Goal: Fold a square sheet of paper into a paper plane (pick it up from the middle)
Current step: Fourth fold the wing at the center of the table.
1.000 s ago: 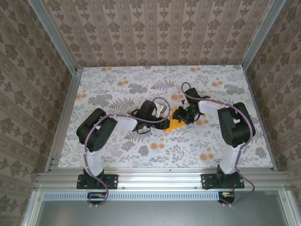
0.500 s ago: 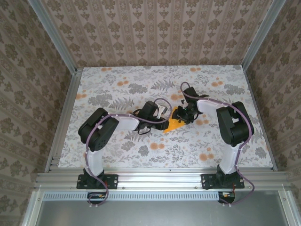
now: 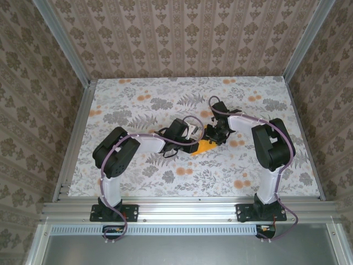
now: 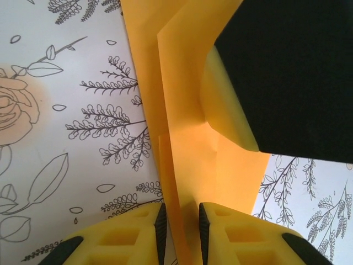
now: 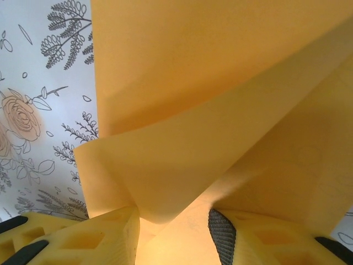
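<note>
Mid-table, slightly toward near edge: folded square sheet of paper [image 3: 204, 146] edge-on between left gripper's parted fingers; right gripper [image 5: 174, 234] part open at raised flap. Crease next, likely.

No readable txt, labels, brands, nos. or signs in any view. Wallpaper [image 3: 182, 33] at top of frame & worktop [image 3: 138, 105] cloth carry floral patterns only, no lettering. Orange-yellow paper [image 4: 187, 138] is plain, nothing printed on it.
</note>
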